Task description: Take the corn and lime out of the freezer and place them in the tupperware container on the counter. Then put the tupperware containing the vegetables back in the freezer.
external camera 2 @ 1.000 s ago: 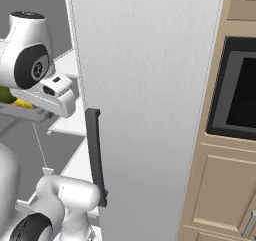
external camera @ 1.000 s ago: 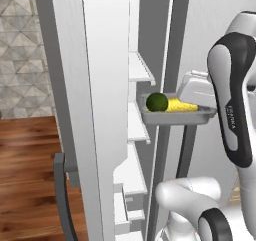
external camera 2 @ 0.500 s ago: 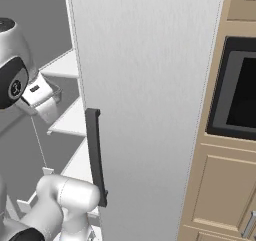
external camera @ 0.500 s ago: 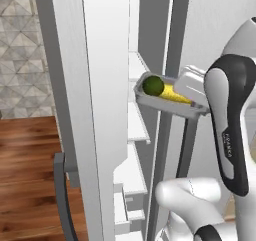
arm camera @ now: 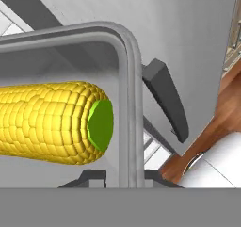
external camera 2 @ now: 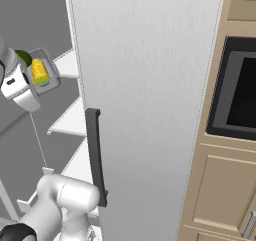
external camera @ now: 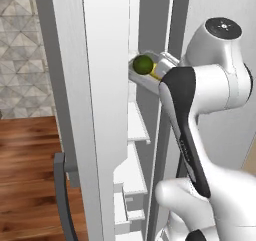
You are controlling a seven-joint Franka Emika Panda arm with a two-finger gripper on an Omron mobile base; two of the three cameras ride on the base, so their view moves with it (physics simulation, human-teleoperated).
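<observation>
Now the gripper [arm camera: 120, 176] pinches the rim of the container [external camera: 145, 80], jaws pressed tight on its wall. Compared with a second ago, the tray has risen and tilted, carried up between the freezer [external camera 2: 145, 85] door and the shelves. Corn [arm camera: 52, 122] and lime [external camera: 143, 64] lie inside it, so only setting it on a shelf appears to remain.

A wall of grey geometric tiles [external camera: 20, 50] stands at the left, above a reddish-brown wood surface [external camera: 25, 185]. At the right are beige cabinets [external camera 2: 220, 195] with a dark built-in oven [external camera 2: 240, 90] set into them and a silver bar handle [external camera 2: 248, 224] low down.
</observation>
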